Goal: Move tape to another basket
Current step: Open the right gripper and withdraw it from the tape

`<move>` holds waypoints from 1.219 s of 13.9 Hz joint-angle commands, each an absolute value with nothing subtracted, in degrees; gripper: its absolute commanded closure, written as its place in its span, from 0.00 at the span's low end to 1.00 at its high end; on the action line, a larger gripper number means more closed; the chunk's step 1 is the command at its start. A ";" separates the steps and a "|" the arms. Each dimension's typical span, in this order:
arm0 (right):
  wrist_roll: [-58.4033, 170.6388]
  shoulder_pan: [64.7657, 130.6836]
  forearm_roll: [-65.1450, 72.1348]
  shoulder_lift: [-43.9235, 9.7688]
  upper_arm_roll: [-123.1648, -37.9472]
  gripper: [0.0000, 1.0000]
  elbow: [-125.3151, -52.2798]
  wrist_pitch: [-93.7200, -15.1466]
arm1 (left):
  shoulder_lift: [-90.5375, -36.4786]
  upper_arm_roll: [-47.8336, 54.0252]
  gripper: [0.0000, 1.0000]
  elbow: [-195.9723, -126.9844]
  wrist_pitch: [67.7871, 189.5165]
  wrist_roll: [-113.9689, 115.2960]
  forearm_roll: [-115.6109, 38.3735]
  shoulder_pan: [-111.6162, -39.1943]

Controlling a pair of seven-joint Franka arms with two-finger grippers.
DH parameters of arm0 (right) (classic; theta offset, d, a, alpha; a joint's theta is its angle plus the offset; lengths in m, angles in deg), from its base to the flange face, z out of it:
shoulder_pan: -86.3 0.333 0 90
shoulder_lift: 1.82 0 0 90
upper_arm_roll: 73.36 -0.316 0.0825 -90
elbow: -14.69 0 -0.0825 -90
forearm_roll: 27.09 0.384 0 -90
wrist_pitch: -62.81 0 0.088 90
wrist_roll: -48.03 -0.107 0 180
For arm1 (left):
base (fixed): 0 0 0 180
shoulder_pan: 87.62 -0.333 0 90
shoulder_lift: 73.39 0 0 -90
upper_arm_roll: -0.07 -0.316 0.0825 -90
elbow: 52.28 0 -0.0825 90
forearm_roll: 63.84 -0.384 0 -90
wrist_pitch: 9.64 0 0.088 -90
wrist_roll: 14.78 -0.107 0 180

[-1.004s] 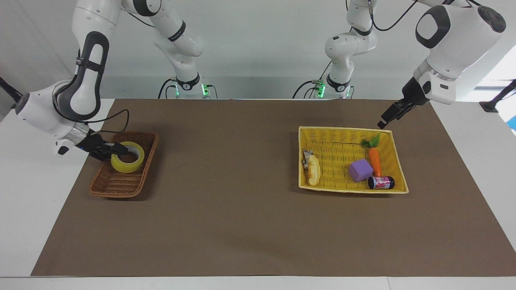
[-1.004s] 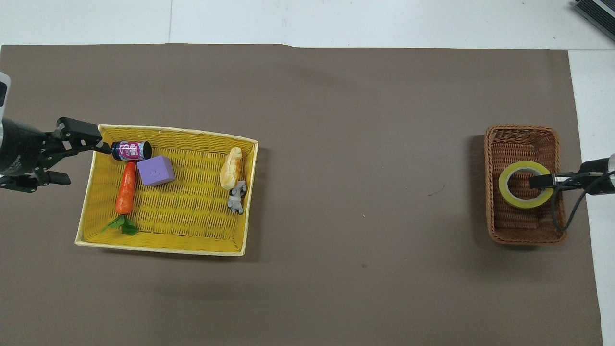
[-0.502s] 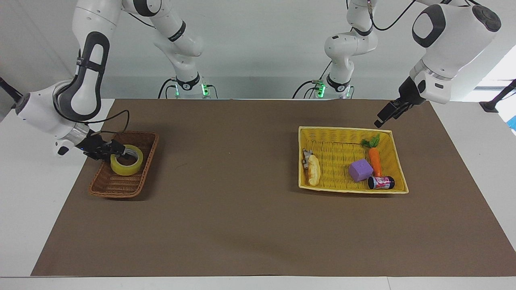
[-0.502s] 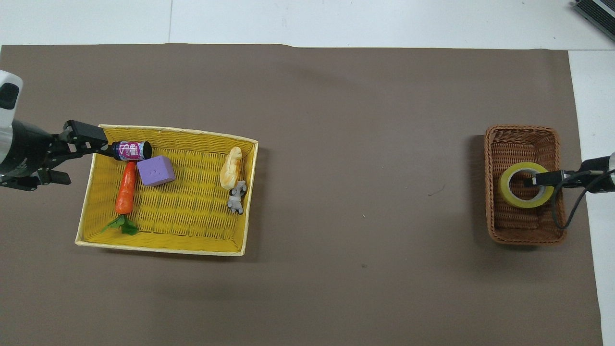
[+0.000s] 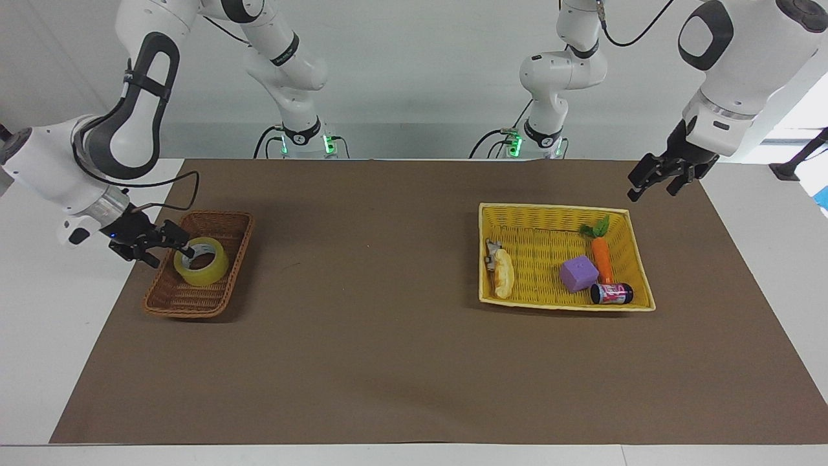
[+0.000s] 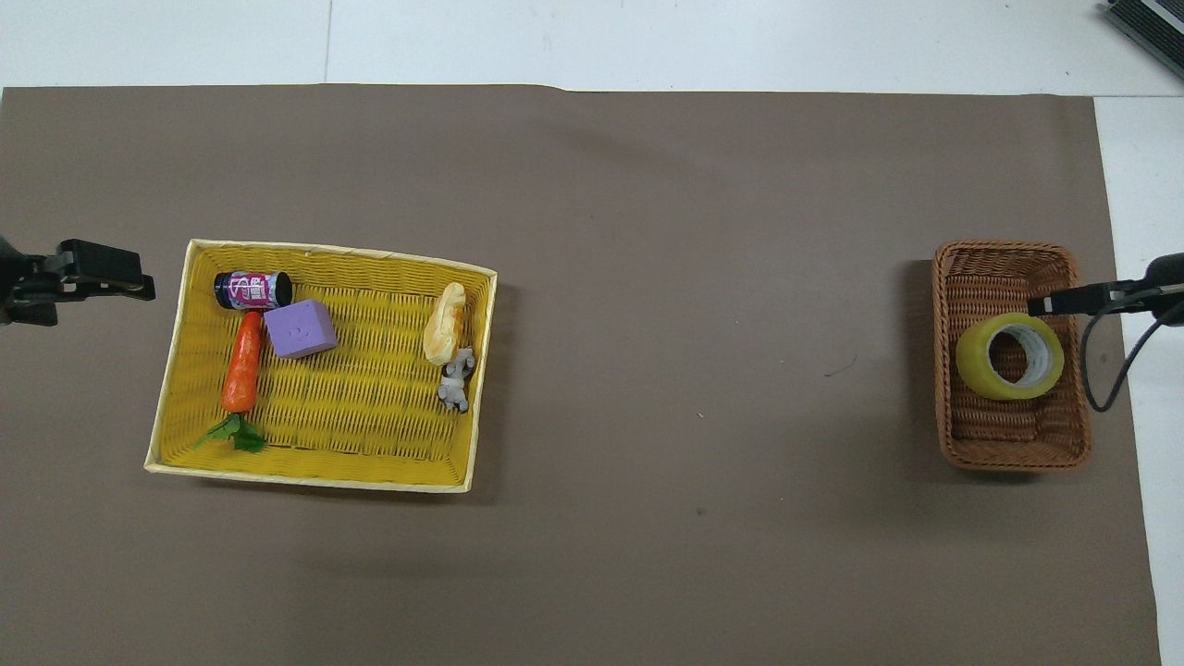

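The tape (image 5: 202, 261) (image 6: 1008, 356), a yellow roll with a white core, rests tilted inside the brown wicker basket (image 5: 194, 304) (image 6: 1008, 455) at the right arm's end of the table. My right gripper (image 5: 171, 256) hangs open just beside the roll, over the basket's rim. One of its fingers (image 6: 1064, 300) points at the roll's upper edge, and nothing is held between the jaws. My left gripper (image 5: 650, 191) (image 6: 92, 298) is open and empty. It hovers over the mat off a corner of the yellow basket (image 5: 485, 291) (image 6: 324, 476).
The yellow basket holds a carrot (image 5: 602, 257), a purple cube (image 5: 578, 273), a small can (image 5: 611, 294), a bread piece (image 5: 504, 273) and a little grey toy (image 5: 491, 249). A brown mat (image 5: 362, 336) covers the table between the two baskets.
My right gripper has opened, let go of the tape and drawn back a little; the roll now sits tilted in the brown basket. My left gripper swung away from the yellow basket's corner.
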State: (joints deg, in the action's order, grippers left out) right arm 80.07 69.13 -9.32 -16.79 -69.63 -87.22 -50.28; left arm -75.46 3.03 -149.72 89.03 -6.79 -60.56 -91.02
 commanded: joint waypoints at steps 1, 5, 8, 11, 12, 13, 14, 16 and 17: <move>69.69 72.40 -15.65 -13.61 -69.93 0.00 -87.35 -50.92 | -71.47 2.53 0.00 -142.13 87.22 -7.92 -66.30 -89.12; 59.05 77.50 -20.22 -10.10 -69.93 0.00 -87.96 -49.95 | -72.34 2.09 0.00 -142.10 83.44 -11.42 -66.30 -88.33; 48.16 82.24 -22.96 -7.28 -70.02 0.00 -88.14 -45.75 | -72.60 2.09 0.00 -142.63 83.52 -12.85 -66.22 -88.41; 42.33 85.33 -25.33 -3.77 -70.02 0.00 -88.05 -42.32 | -73.30 2.61 0.00 -142.37 83.70 -12.15 -65.78 -88.33; 42.23 85.94 -25.60 -2.63 -70.02 0.00 -87.88 -41.43 | -73.39 2.62 0.00 -142.54 83.61 -11.97 -65.78 -88.33; 42.23 86.04 -25.69 -1.48 -69.93 0.00 -87.53 -39.60 | -73.39 2.70 0.00 -142.46 83.70 -12.14 -65.78 -88.41; 42.23 85.95 -25.69 -0.17 -69.93 0.00 -87.09 -38.10 | -73.48 2.62 0.00 -142.54 83.35 -12.14 -65.78 -88.41; 42.32 85.86 -26.91 1.86 -69.66 0.00 -84.90 -33.98 | -74.35 2.97 0.00 -142.37 77.32 -12.93 -65.17 -88.41; 42.23 85.86 -27.61 2.22 -69.66 0.00 -82.63 -31.34 | -75.06 2.97 0.00 -142.37 76.32 -12.85 -63.33 -88.41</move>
